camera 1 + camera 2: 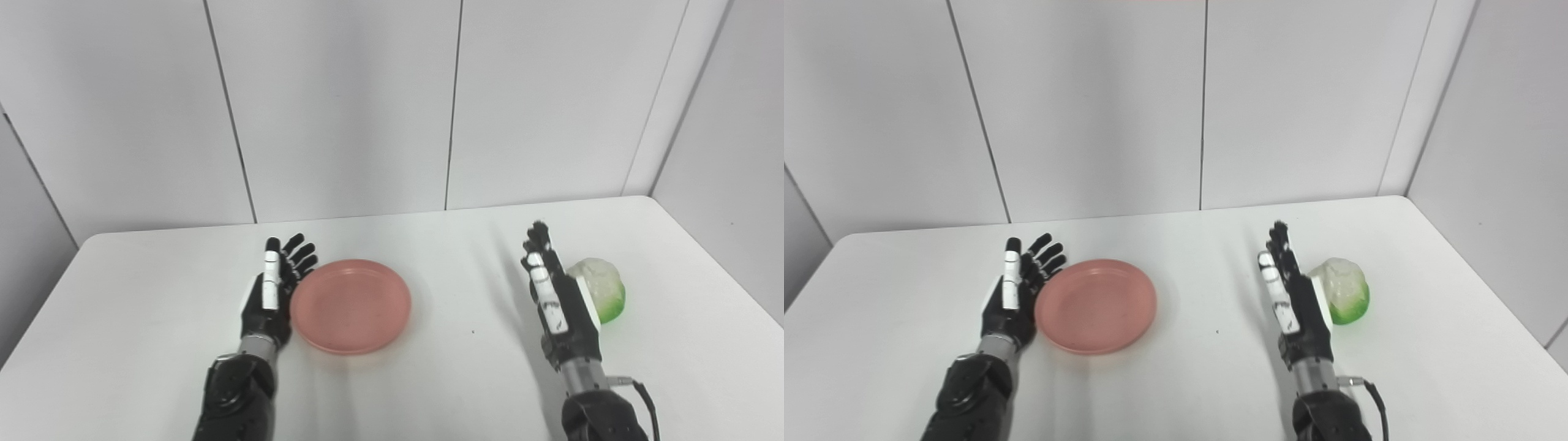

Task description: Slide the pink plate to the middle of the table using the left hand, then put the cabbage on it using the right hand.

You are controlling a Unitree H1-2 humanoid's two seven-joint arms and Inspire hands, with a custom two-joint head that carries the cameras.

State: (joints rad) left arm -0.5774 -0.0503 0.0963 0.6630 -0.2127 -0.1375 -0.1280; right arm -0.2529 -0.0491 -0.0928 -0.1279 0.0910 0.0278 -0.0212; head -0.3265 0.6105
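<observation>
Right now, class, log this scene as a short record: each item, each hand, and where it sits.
table: white, bears everything
plate: pink, empty, left of the table's middle
cabbage: pale and green, on the table at right
left hand: open, at the plate's left rim
right hand: open, upright, just left of the cabbage; contact cannot be told
task state: cabbage not yet on plate

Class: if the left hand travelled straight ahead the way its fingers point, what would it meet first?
Probably nothing: the left hand points toward the table's far edge, passing beside the pink plate; beyond lies the wall.
</observation>
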